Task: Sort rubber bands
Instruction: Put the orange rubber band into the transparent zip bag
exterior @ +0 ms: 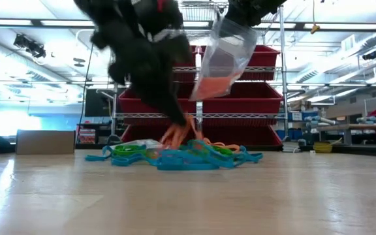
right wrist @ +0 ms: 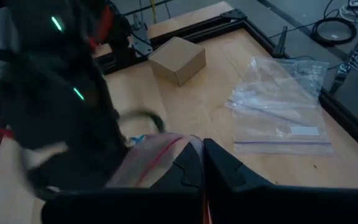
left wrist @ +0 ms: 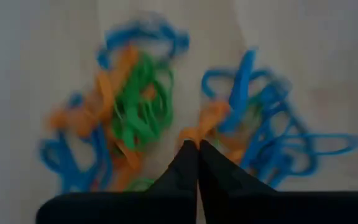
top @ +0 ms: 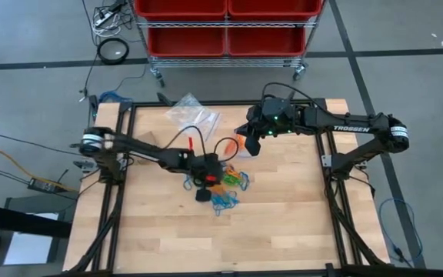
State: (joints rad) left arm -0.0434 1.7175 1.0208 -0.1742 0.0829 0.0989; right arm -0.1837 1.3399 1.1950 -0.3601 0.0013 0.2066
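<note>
We see the tangled pile of thin orange, blue and green rubber bands (top: 225,187) lying mid-way on the pale wooden tabletop (top: 283,231), mostly unsorted. Our left hand (left wrist: 197,146) is down in the pile, its fingers pinched shut on an orange band (left wrist: 207,121). Our right hand (right wrist: 202,158) is raised above the pile, closed on the rim of a clear plastic bag (exterior: 222,62) already holding some orange bands. We judge sorting barely begun: blue and green remain loose, and spare clear bags (right wrist: 284,109) lie unused.

Orange, blue, green rubber bands (left wrist: 166,124)
</note>
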